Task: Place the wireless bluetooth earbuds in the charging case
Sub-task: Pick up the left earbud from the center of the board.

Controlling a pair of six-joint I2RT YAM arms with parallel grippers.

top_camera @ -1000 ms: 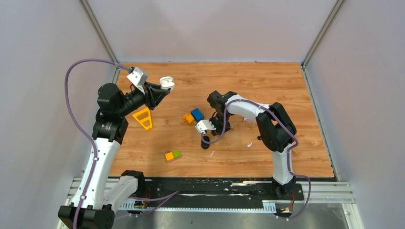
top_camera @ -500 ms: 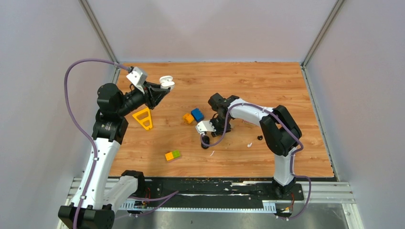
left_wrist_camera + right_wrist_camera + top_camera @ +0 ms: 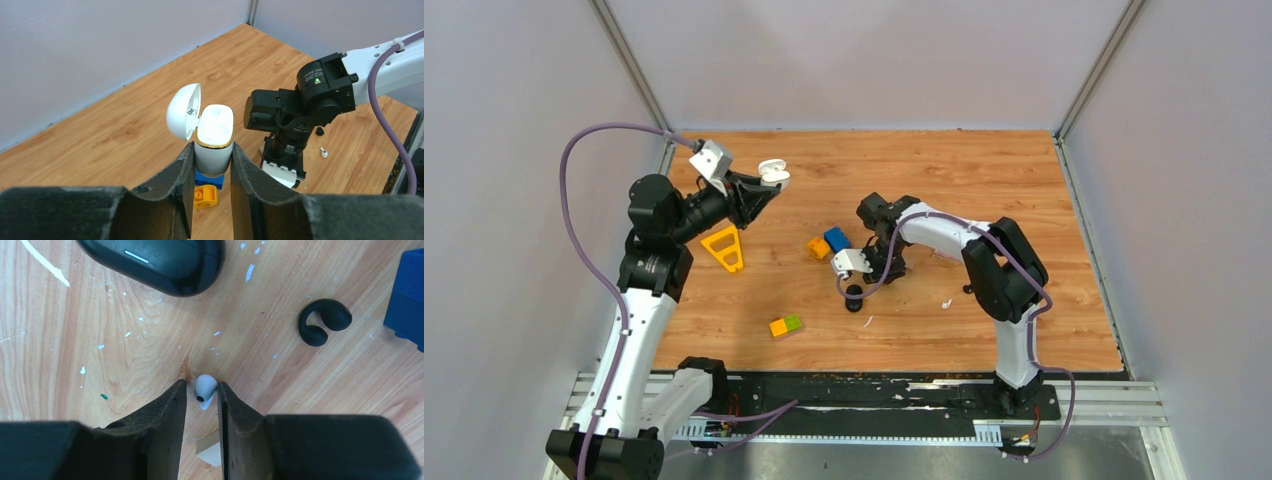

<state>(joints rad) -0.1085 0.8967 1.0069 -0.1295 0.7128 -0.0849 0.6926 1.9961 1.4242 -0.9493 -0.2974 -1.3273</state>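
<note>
Left gripper [image 3: 212, 148] clenched on white case [image 3: 214, 134], lid open, held aloft, right gripper [image 3: 202, 391] low, jaws close either side of a white bud [image 3: 206, 387] on the table [image 3: 75, 345], we cannot tell if it is pinched, black bud [image 3: 324, 321] and black case [image 3: 160, 260] lie nearby.

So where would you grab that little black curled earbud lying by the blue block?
Probably from straight above, since the black earbud lies flat on the table. Pinch across its thin closed bend, not over its open gap.
</note>
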